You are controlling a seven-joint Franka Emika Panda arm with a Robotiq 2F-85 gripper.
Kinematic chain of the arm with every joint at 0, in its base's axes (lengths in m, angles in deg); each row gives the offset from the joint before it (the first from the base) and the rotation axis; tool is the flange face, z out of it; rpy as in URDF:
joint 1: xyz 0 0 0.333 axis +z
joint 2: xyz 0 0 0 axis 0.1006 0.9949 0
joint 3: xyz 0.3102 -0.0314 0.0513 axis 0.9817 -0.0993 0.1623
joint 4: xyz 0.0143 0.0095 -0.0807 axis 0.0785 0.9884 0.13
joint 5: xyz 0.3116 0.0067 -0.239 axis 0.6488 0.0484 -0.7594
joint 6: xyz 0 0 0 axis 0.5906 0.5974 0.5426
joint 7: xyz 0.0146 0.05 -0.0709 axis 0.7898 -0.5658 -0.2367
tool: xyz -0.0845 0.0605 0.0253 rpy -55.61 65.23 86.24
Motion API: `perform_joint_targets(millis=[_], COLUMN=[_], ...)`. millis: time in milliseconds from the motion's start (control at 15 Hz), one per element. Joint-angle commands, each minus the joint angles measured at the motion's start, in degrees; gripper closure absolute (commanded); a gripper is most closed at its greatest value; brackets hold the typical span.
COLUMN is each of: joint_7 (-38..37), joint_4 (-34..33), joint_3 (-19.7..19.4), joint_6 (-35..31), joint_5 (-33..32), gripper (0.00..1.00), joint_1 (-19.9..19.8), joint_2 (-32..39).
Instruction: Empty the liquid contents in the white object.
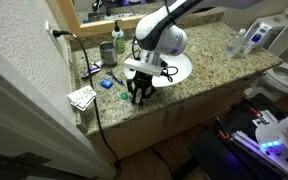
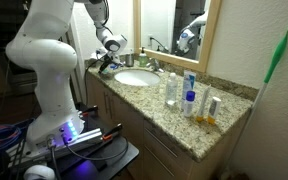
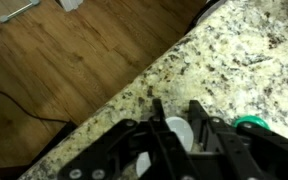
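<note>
The white object point(image 3: 176, 132) is a tiny round white container that sits between my gripper's two black fingers point(image 3: 176, 108) in the wrist view. The fingers are closing around it, just above the speckled granite counter point(image 3: 234, 60) near its front edge. I cannot see any liquid in it. A small green round piece point(image 3: 252, 125) lies on the counter right beside the fingers. In both exterior views the gripper point(image 1: 140, 97) point(image 2: 106, 64) hangs over the counter's front edge beside the sink, and the container is too small to make out.
The white oval sink basin point(image 1: 181, 70) point(image 2: 136, 78) is right behind the gripper. A cup point(image 1: 106, 50), a bottle point(image 1: 119, 40), papers point(image 1: 82, 97) and a hanging cable point(image 1: 96, 120) are at one end. Several bottles point(image 2: 189, 95) stand past the sink. Wooden floor point(image 3: 54, 80) lies below the counter edge.
</note>
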Motion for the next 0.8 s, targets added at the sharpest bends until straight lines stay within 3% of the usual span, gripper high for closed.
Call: perform_joint_targets(millis=[0, 133, 200, 333, 733], joint_7=[-0.9, -0.9, -1.0, -1.2, -2.2], joint_4=[0.9, 1.3, 1.4, 1.7, 5.2], joint_3=[-0.5, -0.5, -0.4, -0.2, 1.6], joint_6=[-0.7, -1.1, -1.3, -1.1, 0.4], joint_5=[-1.2, -1.2, -0.9, -0.6, 0.1], gripper=[0.97, 1.0, 0.7, 0.72, 0.31], joint_1=[0.4, 0.4, 0.3, 0.3, 1.1], joint_2=[-0.8, -1.3, -1.4, -1.8, -7.3])
